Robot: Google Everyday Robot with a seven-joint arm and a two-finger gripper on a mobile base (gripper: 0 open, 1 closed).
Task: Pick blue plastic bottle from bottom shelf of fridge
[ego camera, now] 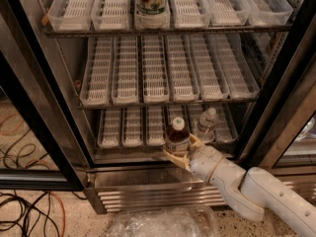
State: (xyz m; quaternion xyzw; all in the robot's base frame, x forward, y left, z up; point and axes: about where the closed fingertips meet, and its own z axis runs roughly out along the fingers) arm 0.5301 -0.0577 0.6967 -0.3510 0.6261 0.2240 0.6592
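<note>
The blue plastic bottle [177,135], with a dark brown body, white cap and pale label band, stands upright at the front edge of the bottom shelf [132,128] of the fridge [148,187]. My gripper [181,151] reaches in from the lower right on a white arm. Its tan fingers [173,158] sit on either side of the bottle's lower body and are shut on it.
A clear bottle [207,123] stands just right of and behind the held one. A green-labelled container [151,1] sits on the top rack. Black door frames stand at left [34,112] and right [286,117]. Cables [29,211] and a clear plastic bag [158,223] lie on the floor.
</note>
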